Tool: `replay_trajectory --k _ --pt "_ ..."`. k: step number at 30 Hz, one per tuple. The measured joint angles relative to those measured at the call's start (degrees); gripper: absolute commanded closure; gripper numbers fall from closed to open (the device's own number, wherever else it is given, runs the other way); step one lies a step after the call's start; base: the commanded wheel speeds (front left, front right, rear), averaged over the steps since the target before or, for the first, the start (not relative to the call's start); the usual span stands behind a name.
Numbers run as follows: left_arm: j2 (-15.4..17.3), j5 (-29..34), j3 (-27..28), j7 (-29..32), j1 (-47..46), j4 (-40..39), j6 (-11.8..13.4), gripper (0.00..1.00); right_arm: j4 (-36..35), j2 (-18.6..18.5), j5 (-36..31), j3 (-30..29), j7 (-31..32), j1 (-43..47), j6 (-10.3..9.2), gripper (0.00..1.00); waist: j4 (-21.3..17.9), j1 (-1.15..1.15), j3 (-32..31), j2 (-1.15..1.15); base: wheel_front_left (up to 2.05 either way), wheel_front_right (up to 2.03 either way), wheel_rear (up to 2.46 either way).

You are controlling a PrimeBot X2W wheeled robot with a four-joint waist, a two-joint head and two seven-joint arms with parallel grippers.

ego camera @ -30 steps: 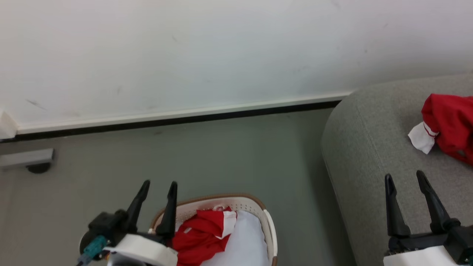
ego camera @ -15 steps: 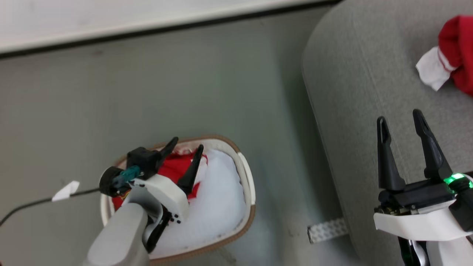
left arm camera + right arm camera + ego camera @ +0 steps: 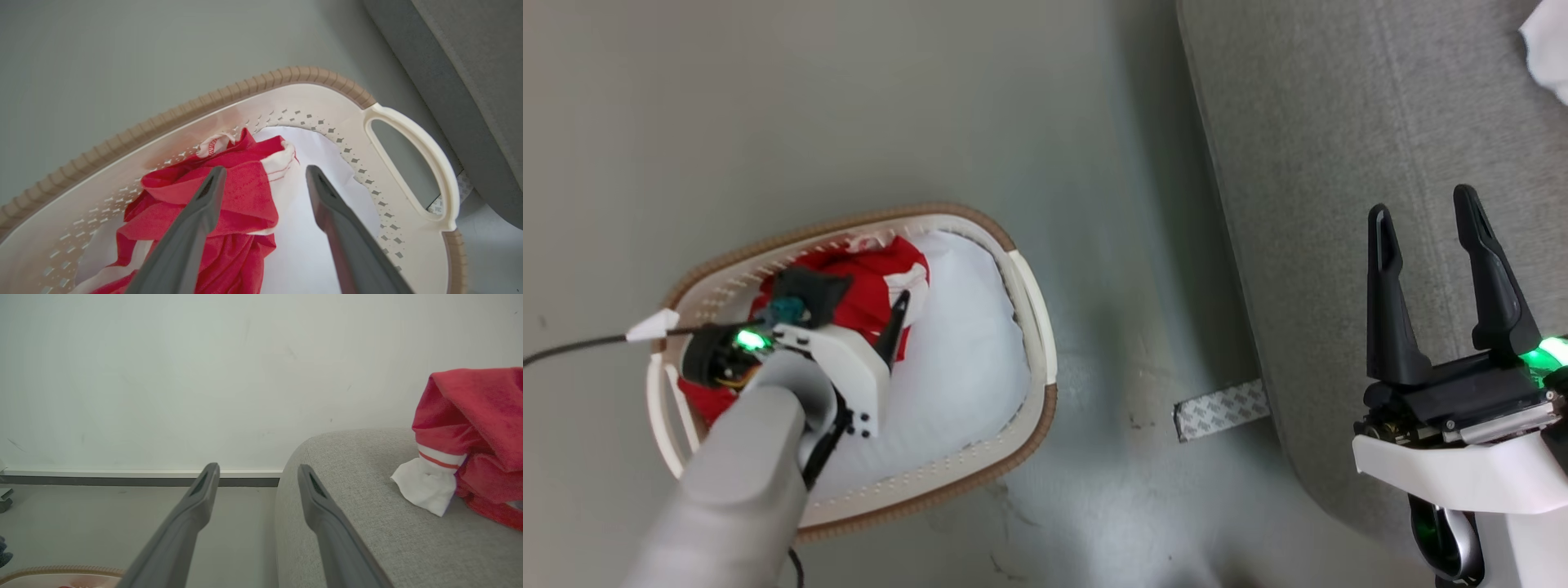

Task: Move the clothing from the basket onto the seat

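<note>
Your left gripper point(image 3: 265, 169) hung spread above the clothing point(image 3: 878, 273) in the basket point(image 3: 849, 222), lower left of the head view; your right gripper point(image 3: 1421, 202) was also spread.

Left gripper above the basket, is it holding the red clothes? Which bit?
Nothing is held. The left gripper is open above the clothing in the basket; the right gripper is open, empty.

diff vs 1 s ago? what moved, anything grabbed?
The head camera tilted down. The left tool came down toward the basket, open over the red clothing, nothing gripped yet. The right tool stayed open above the seat; the clothing looks unshifted.
</note>
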Motion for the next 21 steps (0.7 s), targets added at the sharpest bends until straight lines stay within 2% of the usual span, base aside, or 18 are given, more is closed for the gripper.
replay_trajectory --k 19,20,21 --pt "2.4 0.7 -5.5 2.1 -11.4 13.6 0.1 0.0 -2.9 0.0 3.1 -0.3 0.0 -0.9 0.0 0.0 -3.2 -0.01 9.7 0.0 0.0 0.0 0.0" --pt "2.4 0.8 -5.7 2.1 -11.7 14.1 0.1 0.15 -3.1 0.0 3.1 -0.3 0.0 -0.8 0.0 0.0 -3.3 -0.01 10.1 0.0 0.0 0.0 0.0" --pt "2.4 1.0 -5.9 2.1 -11.9 14.6 0.1 0.65 -3.1 0.0 3.1 -0.4 0.0 -0.8 0.01 0.0 -3.4 -0.01 10.3 0.0 0.0 0.0 0.0"
